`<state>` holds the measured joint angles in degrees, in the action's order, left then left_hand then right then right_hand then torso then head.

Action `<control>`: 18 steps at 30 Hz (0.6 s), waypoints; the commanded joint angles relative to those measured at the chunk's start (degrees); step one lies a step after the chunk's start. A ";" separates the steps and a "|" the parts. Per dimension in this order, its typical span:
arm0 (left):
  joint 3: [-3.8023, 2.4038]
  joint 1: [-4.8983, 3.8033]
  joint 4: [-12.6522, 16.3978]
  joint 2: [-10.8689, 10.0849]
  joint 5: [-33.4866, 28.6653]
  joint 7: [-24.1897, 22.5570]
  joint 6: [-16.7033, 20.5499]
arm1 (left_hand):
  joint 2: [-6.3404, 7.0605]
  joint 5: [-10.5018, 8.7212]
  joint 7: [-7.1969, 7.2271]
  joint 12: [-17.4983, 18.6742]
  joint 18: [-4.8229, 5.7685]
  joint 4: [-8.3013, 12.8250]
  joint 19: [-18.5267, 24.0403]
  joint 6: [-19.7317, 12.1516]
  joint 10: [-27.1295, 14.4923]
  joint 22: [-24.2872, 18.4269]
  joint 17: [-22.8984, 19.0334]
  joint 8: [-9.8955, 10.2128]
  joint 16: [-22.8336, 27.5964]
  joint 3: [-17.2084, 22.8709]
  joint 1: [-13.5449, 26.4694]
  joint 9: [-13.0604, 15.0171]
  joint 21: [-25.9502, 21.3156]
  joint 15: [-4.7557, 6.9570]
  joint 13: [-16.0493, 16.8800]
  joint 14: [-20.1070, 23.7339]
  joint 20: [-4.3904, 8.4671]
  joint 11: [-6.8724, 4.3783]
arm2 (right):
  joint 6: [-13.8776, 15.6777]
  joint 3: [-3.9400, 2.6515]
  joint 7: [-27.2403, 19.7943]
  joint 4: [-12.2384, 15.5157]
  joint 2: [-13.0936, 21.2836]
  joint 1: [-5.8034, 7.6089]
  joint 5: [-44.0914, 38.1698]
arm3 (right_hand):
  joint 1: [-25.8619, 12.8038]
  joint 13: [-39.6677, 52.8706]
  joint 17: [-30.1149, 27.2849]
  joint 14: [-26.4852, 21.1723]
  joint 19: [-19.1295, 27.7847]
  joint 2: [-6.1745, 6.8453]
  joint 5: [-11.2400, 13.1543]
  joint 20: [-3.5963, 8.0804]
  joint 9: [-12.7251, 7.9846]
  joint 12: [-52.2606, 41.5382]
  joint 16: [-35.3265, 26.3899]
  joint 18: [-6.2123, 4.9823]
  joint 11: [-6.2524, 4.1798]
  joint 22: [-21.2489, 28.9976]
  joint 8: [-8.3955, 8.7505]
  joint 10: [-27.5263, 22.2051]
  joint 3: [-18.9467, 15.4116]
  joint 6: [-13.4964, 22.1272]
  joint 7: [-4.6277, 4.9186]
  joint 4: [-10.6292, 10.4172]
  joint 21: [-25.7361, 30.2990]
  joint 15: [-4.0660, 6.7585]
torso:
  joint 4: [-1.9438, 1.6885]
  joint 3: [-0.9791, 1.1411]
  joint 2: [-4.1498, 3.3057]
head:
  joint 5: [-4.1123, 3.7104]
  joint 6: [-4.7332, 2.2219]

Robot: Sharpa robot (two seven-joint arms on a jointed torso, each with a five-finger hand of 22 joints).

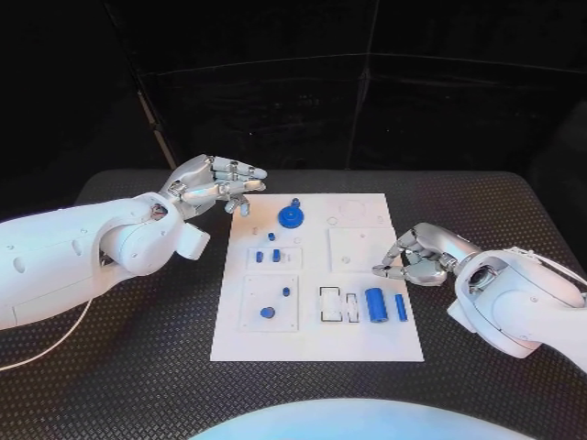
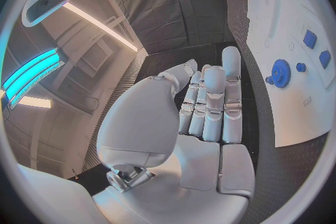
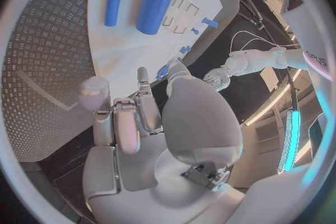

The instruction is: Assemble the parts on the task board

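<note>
Black textured surface [image 1: 135,367], diamond-tread pattern, dark panelled walls behind. White cable [image 1: 36,353] trailing across surface near left arm. Cyan strip lights [image 2: 28,75] overhead in left wrist view. No readable writing or brand anywhere on board or parts.

White task board [image 1: 373,344] lying flat mid-surface, long axis running away from robot. Blue gear [image 1: 291,217] at far part of board, flat, small blue piece just beyond its far edge. Small blue pieces [image 1: 269,256] in a square recess left of centre, standing upright. Lower-left recess with round blue button [image 1: 267,313] and a smaller blue peg [image 1: 286,291]. Near right side: thick blue cylinder [image 1: 374,304] lying flat, long axis along board's length, just beside a thinner blue rod [image 1: 401,307], parallel, close but not touching. Empty-outlined rectangular slots [image 1: 338,304] just left of cylinder.

Left hand [image 1: 215,183] raised over far-left corner of board, fingers loosely spread and slightly bent, holding nothing. Right hand [image 1: 419,257] at right edge of board, above cylinder and rod, fingers curled inward toward thumb; nothing seen between them, apart from all parts.
</note>
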<state>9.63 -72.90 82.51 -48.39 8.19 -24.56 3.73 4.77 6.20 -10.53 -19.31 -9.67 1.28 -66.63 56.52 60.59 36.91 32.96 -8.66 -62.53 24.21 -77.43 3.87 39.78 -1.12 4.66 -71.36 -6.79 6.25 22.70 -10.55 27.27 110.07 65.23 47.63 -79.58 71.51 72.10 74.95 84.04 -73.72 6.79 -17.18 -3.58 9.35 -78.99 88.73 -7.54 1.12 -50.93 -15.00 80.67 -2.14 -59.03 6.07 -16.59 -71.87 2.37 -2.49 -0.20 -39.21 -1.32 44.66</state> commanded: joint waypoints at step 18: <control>0.01 -0.07 0.59 -0.47 -0.28 -0.31 -0.36 | -0.37 -0.11 -0.15 -0.29 -0.87 0.10 0.21 -0.15 -0.26 -0.14 -0.03 -0.24 0.28 -0.29 0.16 -0.01 -0.27 -0.09 0.11 0.28 -0.15 -0.07 | -6.32 0.12 5.21 -1.21 -2.26 -2.87 -6.56 | -4.08 2.72 13.15 5.56 -0.82 -1.11 0.26 0.45 3.43 -1.24 0.58 0.86 -0.43 -1.05 -3.90 1.27 -5.96 0.79 -0.98 -0.26 -0.63 0.74 | 0.06 0.01 0.05 | -0.77 0.20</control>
<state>9.67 -72.90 82.94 -48.81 8.19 -24.56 3.73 4.77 6.20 -10.54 -19.31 -9.68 1.28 -66.63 56.52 60.60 36.82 32.96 -8.66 -62.53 24.21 -77.43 3.87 39.79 -1.12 4.72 -71.37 -6.79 6.25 18.05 -10.45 31.91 108.83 63.06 44.76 -85.04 67.87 74.79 74.93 84.04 -74.13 5.63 -16.97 -3.16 12.73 -80.05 89.08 -7.56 0.71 -51.92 -18.77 81.49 -7.81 -58.38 5.43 -16.92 -72.28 2.79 -2.48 -0.25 -39.14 -2.09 44.76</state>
